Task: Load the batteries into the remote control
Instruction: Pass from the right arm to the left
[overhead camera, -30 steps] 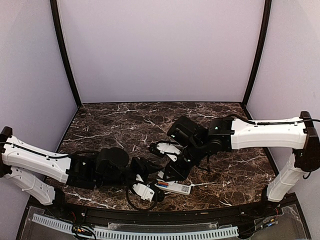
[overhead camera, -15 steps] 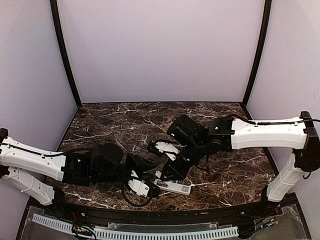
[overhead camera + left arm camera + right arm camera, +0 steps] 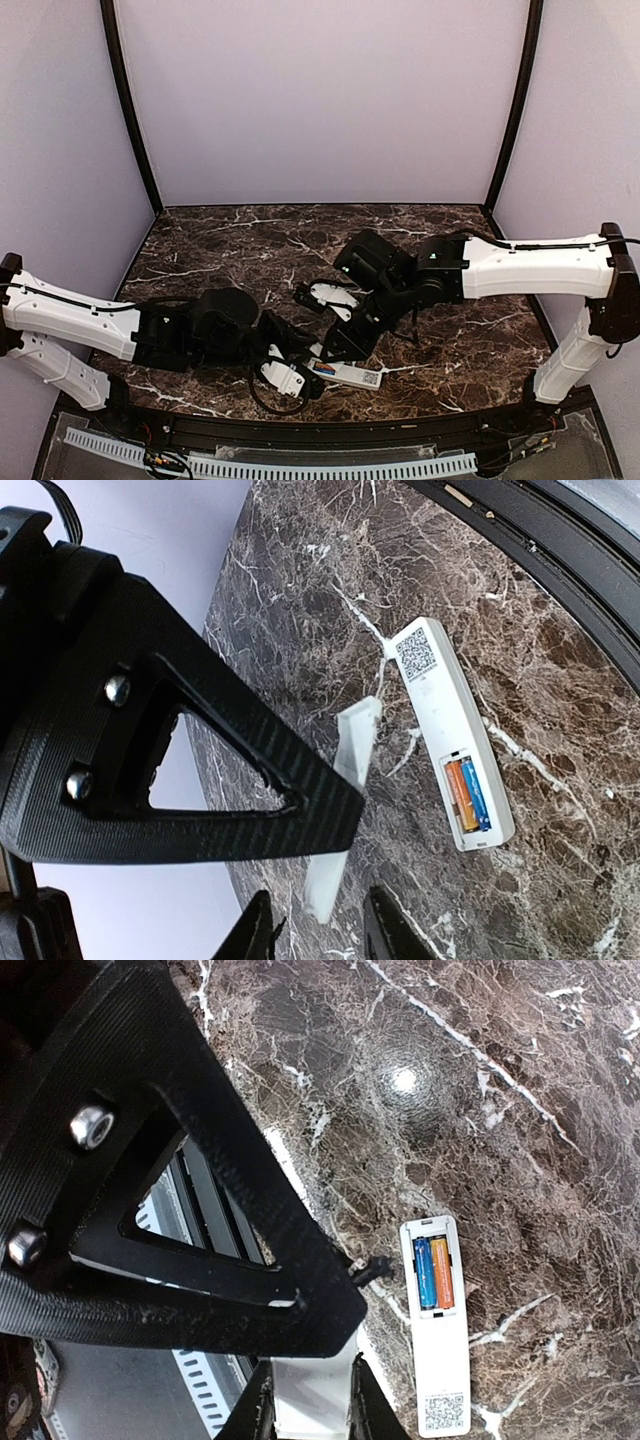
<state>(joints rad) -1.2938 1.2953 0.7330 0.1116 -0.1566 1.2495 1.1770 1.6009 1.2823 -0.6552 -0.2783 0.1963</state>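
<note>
The remote control [image 3: 432,688] [image 3: 441,1352] [image 3: 354,375] lies label side up near the table's front edge, its battery bay uncovered. Both batteries sit side by side in the bay, the orange one [image 3: 459,795] [image 3: 441,1273] and the blue one [image 3: 475,792] [image 3: 424,1273]. My right gripper [image 3: 308,1400] [image 3: 335,352] is shut on the small flat white cover piece [image 3: 310,1408] [image 3: 350,742], held on edge just left of the remote. My left gripper [image 3: 320,935] [image 3: 304,376] is open, with the cover's lower end between its fingers and a gap on each side.
The black front rail of the table [image 3: 560,550] runs close beside the remote. A slotted white cable duct [image 3: 270,466] lies beyond it. Both wrists crowd the same spot at the front centre of the dark marble table [image 3: 250,240].
The left gripper's jaws have narrowed around the cover's end, and its wrist has shifted slightly. The right arm, cover and remote have not moved.
</note>
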